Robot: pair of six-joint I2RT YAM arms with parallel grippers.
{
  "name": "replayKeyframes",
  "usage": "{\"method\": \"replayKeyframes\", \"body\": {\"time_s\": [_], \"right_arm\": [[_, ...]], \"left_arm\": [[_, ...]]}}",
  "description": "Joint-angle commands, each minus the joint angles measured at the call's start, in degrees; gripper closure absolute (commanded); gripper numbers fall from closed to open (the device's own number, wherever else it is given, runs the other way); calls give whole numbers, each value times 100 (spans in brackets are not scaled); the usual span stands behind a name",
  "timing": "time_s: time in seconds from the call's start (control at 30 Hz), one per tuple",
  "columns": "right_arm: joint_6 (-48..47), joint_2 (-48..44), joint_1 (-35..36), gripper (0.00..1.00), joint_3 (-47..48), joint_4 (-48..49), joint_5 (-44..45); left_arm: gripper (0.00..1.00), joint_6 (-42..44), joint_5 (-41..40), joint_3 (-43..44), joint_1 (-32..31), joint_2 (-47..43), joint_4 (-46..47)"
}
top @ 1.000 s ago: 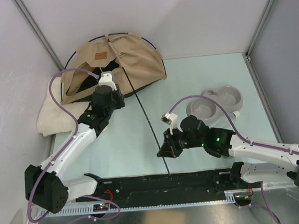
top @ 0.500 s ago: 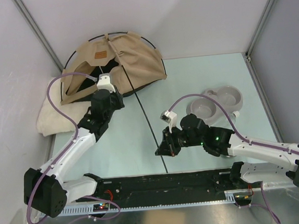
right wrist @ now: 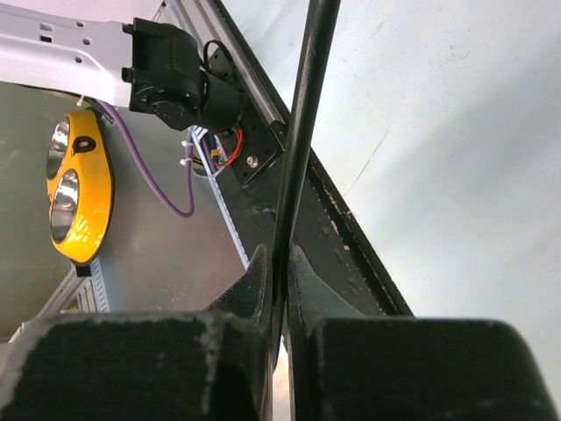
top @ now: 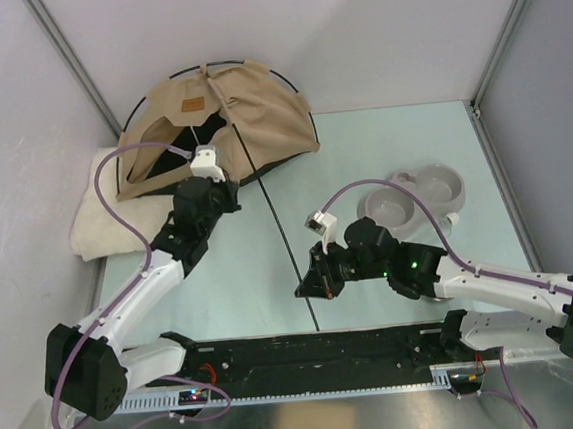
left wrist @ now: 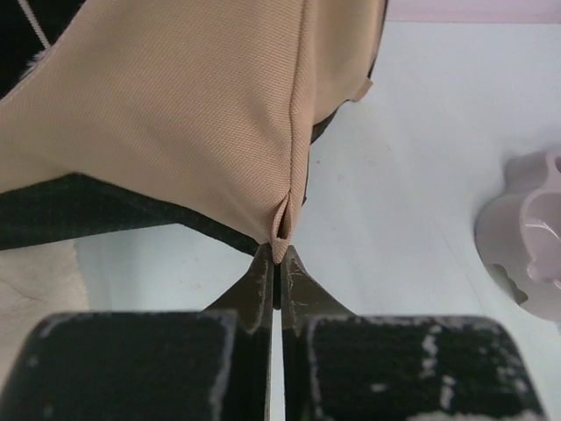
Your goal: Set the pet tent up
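The tan pet tent (top: pixel 247 107) with black trim and a brown label patch stands half raised at the back left, one thin dark pole arching over it. My left gripper (top: pixel 226 188) is shut on a fold of the tent's tan fabric (left wrist: pixel 279 237) at its front corner. A second dark pole (top: pixel 280 230) runs from the tent toward the near edge. My right gripper (top: pixel 308 289) is shut on this pole (right wrist: pixel 302 132) near its lower end. The white pompom is not visible.
A fluffy cream cushion (top: pixel 94 216) lies under the tent's left side. A grey double pet bowl (top: pixel 415 195) sits right of centre and also shows in the left wrist view (left wrist: pixel 530 237). The black base rail (top: pixel 318 350) runs along the near edge. Walls close in left, back and right.
My left gripper has closed on the tent's fabric corner. My right gripper has barely moved with the pole.
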Motion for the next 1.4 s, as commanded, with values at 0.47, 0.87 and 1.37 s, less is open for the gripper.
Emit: {"method": "replayKeyframes", "body": {"time_s": [0.47,0.87,1.37], "right_arm": [[659,749,-18,100,284,3558,570],[1342,1119,-489,100,539,4642,222],[1349,1793,-621,100,1606,4615,403]], "left_arm": [[100,-282,1209,-908,40,-1569,-141],[100,-928,1421,-1489,31,-2608,-844],[100,-1334,1856,-1753,16,-3336,-1194]]}}
